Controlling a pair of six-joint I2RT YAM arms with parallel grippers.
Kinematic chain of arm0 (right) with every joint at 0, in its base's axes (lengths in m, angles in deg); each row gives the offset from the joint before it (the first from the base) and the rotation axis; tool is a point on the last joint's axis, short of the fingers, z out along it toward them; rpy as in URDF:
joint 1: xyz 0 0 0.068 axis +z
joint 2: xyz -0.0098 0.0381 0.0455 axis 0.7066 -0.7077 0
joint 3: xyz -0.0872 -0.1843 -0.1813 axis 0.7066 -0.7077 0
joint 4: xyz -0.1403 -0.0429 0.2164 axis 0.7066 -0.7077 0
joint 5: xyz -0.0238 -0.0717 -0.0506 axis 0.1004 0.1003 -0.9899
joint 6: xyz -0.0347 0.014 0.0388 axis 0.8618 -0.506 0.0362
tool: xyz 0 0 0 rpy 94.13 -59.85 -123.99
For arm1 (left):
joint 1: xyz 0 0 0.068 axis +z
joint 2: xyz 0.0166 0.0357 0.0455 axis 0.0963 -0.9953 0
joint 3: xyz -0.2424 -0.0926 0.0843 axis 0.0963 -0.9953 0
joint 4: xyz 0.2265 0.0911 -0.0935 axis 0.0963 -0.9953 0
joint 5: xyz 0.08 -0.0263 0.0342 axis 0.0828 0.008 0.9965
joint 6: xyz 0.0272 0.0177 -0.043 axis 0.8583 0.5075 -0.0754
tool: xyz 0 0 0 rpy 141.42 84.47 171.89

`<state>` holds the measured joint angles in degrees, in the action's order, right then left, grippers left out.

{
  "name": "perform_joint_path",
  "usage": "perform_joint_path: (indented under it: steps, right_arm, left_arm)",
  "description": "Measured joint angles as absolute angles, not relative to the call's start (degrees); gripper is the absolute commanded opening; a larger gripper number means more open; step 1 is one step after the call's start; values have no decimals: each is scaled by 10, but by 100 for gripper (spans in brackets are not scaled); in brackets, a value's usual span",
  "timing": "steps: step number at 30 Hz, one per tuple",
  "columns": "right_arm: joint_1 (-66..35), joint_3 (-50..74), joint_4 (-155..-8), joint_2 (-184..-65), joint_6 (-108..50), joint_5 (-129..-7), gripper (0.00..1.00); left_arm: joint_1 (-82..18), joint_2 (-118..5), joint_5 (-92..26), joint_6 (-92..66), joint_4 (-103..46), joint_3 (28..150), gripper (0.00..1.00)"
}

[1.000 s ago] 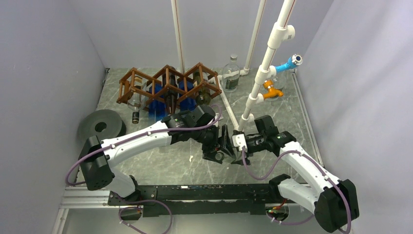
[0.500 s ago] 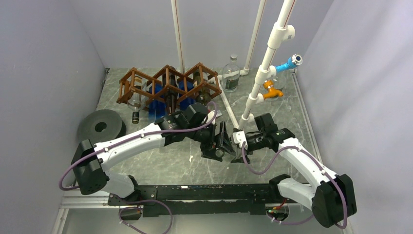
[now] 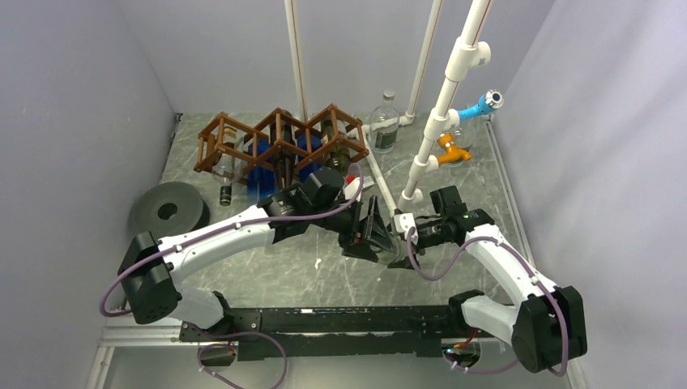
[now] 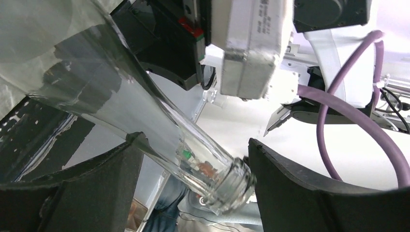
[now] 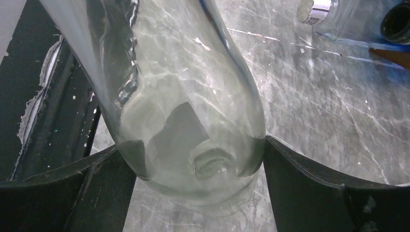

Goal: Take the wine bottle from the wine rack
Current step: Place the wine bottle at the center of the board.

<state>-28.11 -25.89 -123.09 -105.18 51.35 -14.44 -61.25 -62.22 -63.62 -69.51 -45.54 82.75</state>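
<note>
The brown wooden wine rack (image 3: pixel 279 142) stands at the back left with bottles lying in its cells. A clear glass wine bottle (image 3: pixel 388 244) is off the rack, in the air between my two grippers at mid-table. My right gripper (image 3: pixel 399 248) is shut on its wide body (image 5: pixel 183 96), with both fingers pressed against the glass near the base. My left gripper (image 3: pixel 373 234) is open around the bottle's neck (image 4: pixel 159 140). Its left finger touches the neck, and a gap shows at the right finger (image 4: pixel 300 183).
A clear bottle (image 3: pixel 384 123) stands at the back, right of the rack. A white pipe frame (image 3: pixel 437 121) with blue and orange taps rises just behind my grippers. A grey disc (image 3: pixel 168 209) lies at the left. Blue blocks (image 3: pixel 261 174) sit under the rack.
Both grippers and the bottle have shifted a little toward the back. The right gripper is still close to the left gripper.
</note>
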Motion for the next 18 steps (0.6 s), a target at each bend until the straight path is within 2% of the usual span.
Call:
perform_joint_path:
  steps: [8,18]
  right_arm:
    - [-334,-250,-1279,-1072,561,-114,89]
    - [-383,-242,-1331,-1087,598,-99,93]
  left_arm:
    - [-611,-622,-643,-680,-402,828,84]
    - [-607,-622,-634,-629,-405,828,84]
